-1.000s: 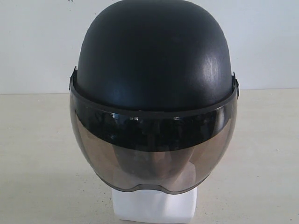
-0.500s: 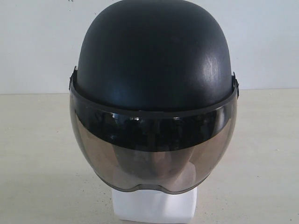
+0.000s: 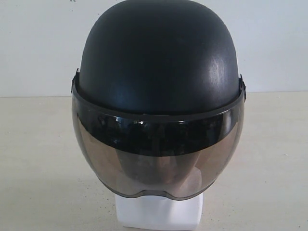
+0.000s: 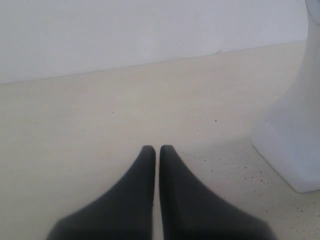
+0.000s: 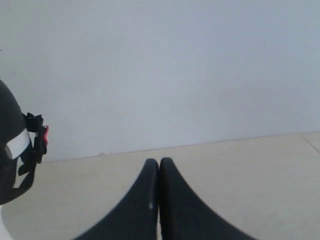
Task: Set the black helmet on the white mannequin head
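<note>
The black helmet [image 3: 159, 57] sits on the white mannequin head [image 3: 159, 214], its smoky-brown visor down over the face, so only the white base shows below it. The exterior view shows neither gripper. In the left wrist view my left gripper [image 4: 156, 149] is shut and empty over the table, with the mannequin head's base [image 4: 292, 145] off to one side. My right gripper [image 5: 159, 161] is also shut and empty in the right wrist view; the helmet's side [image 5: 11, 160] with its strap buckle shows at the frame's edge, apart from the fingers.
A beige table [image 3: 38, 159] runs back to a plain white wall [image 3: 38, 43]. Nothing else stands on it in any view.
</note>
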{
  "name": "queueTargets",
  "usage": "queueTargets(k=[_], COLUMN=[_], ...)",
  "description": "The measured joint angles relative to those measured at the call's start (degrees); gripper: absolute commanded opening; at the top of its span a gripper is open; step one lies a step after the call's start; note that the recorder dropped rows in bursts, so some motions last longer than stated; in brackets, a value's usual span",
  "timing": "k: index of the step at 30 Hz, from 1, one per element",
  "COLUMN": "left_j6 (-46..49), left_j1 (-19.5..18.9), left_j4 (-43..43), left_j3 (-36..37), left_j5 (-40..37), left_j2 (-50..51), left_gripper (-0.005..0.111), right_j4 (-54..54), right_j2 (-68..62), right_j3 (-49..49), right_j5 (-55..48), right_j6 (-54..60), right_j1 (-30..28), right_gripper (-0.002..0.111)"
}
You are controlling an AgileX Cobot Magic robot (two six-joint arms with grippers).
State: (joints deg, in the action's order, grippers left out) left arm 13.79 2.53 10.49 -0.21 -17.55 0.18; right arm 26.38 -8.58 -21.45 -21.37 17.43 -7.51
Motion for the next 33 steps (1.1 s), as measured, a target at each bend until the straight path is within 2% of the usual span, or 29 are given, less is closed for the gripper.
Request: queueTargets(k=[4,13,18,23,33], left_j6=[0.00,0.00,0.00,0.00,0.00], left_j1=[0.00,0.00,0.00,0.00,0.00], left_j4=[0.00,0.00,0.00,0.00,0.00], left_j3=[0.00,0.00,0.00,0.00,0.00], left_j5=[0.00,0.00,0.00,0.00,0.00], left_j2=[0.00,0.00,0.00,0.00,0.00], left_gripper=[0.004,0.004,0.004,0.004,0.004], right_j4=[0.80,0.71,-9.19,-22.68,-26.38], right_j2=[4.21,5.00,7.40,8.17,8.19], right_j3=[6.02,15.16,20.78,21.17,21.28], right_j5=[4.20,7.01,6.99,6.07,2.72], right_j6=[0.10,-3.13,-14.56,-25.27,-27.71], right_j1=[-0.11,-0.32,-0.32,-0.32,0.60], right_gripper=[0.000,0.000,0.000,0.000,0.000])
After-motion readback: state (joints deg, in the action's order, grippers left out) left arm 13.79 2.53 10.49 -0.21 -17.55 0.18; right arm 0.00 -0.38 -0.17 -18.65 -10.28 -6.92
